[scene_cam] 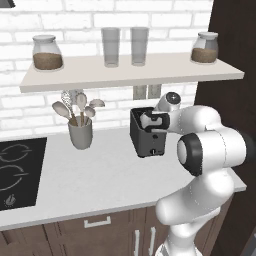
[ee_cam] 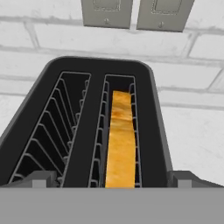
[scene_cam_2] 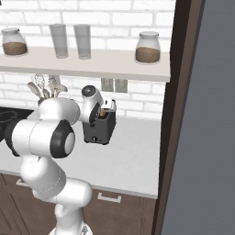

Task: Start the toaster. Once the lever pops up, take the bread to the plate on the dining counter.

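Base views look forward-down from behind arm, sharing toaster (scene_cam: 145, 134); hand view looks close into its slots.

1. The toaster (ee_cam: 94, 74) is dark grey to black, with lighter grey wire ribs lining its 2 slots.
2. The bread (ee_cam: 120, 144) is golden-orange with mottled brown patches.
3. The wall (ee_cam: 43, 48) is white brick with grey mortar lines.
4. The 2 outlet plates (ee_cam: 135, 13) are flat grey.
5. The countertop (scene_cam: 100, 180) is pale grey-white.
6. The utensil cup (scene_cam: 80, 134) is grey.

Dark grey two-slot toaster (ee_cam: 94, 127) upright on the counter by the brick wall; golden-tan bread (ee_cam: 120, 140) standing on edge in its right slot.
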